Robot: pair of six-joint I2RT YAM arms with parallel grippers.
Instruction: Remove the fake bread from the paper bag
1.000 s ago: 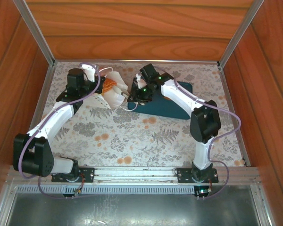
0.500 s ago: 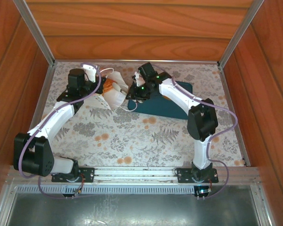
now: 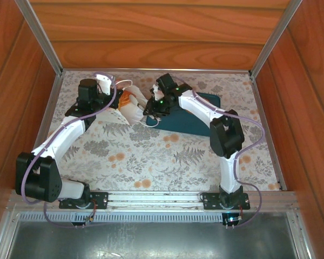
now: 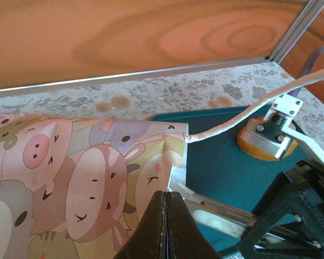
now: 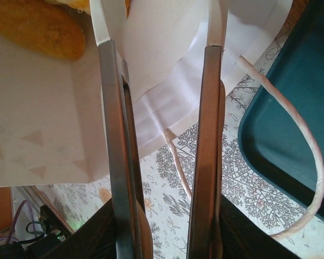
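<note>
The paper bag (image 3: pixel 132 109) lies on its side at the back of the table, its mouth toward the teal tray. Its pig-printed face (image 4: pixel 86 172) runs up to my left gripper (image 4: pixel 167 204), which is shut on the bag's edge. Golden fake bread (image 3: pixel 125 97) shows in the bag's mouth. My right gripper (image 5: pixel 162 21) reaches into that mouth with its long fingers (image 5: pixel 112 108) apart and white paper between them. One oval fake bread (image 5: pixel 38 29) lies left of the left finger. A round golden piece (image 4: pixel 259 147) sits on the tray behind a white bracket.
The teal tray (image 3: pixel 197 120) lies right of the bag, under the right arm. The bag's loop handle (image 5: pixel 308 162) trails over the tray's edge onto the floral cloth (image 3: pixel 151 156). Wooden walls and aluminium rails close in the back and sides.
The right arm has swung left, pushing its gripper deeper into the bag's mouth, and its fingers have narrowed slightly. The left arm and the bag have barely moved.
</note>
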